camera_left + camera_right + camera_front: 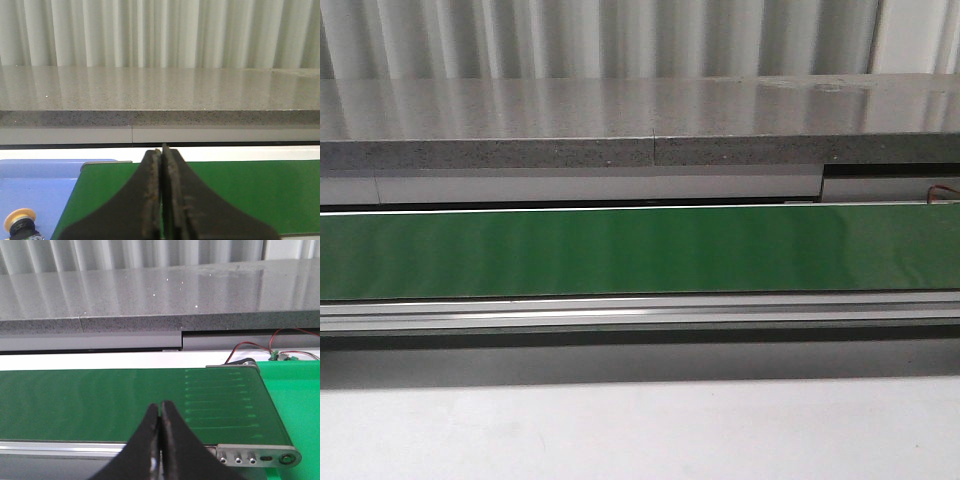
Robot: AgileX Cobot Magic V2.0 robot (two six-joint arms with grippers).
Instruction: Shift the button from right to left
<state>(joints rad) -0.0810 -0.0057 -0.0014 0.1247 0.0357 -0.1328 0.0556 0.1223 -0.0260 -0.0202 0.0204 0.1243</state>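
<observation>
One view — left wrist — shows button [20, 223].

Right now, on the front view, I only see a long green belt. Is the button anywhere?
Observer: Yes. The left wrist view shows the button, with its yellow cap, on a blue surface beside the belt.
Operator: Is a hand holding it?
Observer: No. The left hand is shut on nothing, over the belt.
Operator: And the other hand?
Observer: The right hand is also shut and holds nothing, near the belt's other end.
</observation>
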